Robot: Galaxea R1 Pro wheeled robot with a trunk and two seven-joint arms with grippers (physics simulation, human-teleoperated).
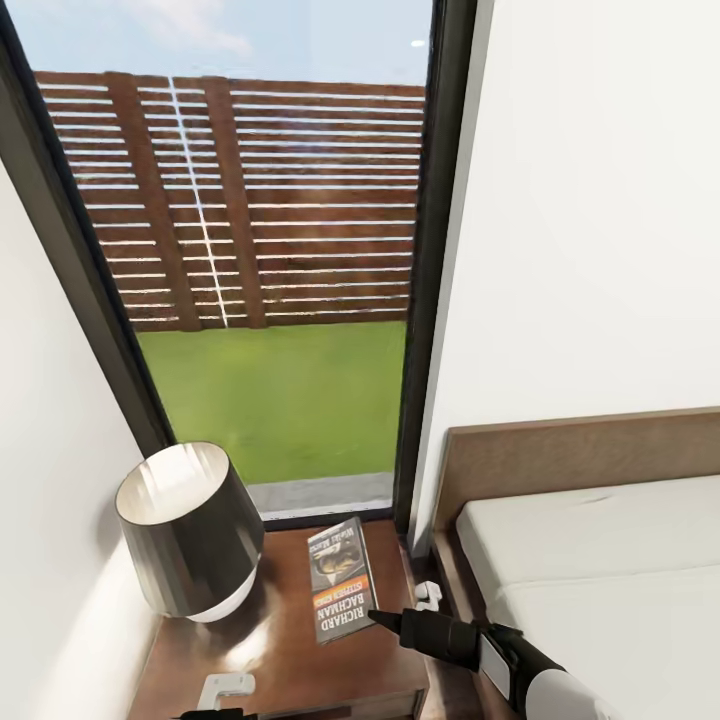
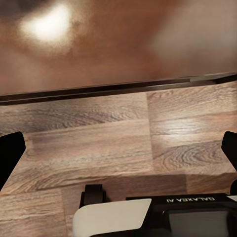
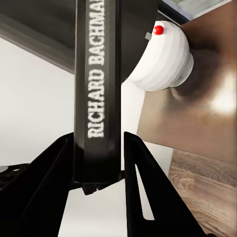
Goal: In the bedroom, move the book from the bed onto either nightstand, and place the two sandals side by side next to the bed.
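Window point(image 1: 270, 280): a tall dark-framed pane filled the upper head view, with a slatted brown fence point(image 1: 240, 200) and grass point(image 1: 280, 400) behind it; its top was cut off by the picture edge.
Bed point(image 1: 600, 560): a pale mattress and medium brown headboard lay at the right of the head view, running out of the picture at the right and bottom.
Nightstand point(image 1: 270, 640): a dark brown glossy top stood between the left wall and the bed, its front edge cut off at the bottom.
Lamp point(image 1: 190, 530): a dark shade with a pale inside stood on the nightstand's left part; its white base showed below the shade.
Book point(image 1: 342, 580): the right gripper held it in the air above the nightstand's right part, its cover up, "RICHARD BACHMAN" readable; in the right wrist view its spine point(image 3: 98, 89) ran between the fingers.
Right gripper point(image 1: 385, 620): its tip was at the book's near edge; the right wrist view showed both fingers point(image 3: 143, 187) holding the book's end.
Left gripper point(image 2: 118, 158): its dark fingers stood spread at the picture's edges over wood-plank floor point(image 2: 98, 143), nothing between them; the brown surface beyond was blurred.
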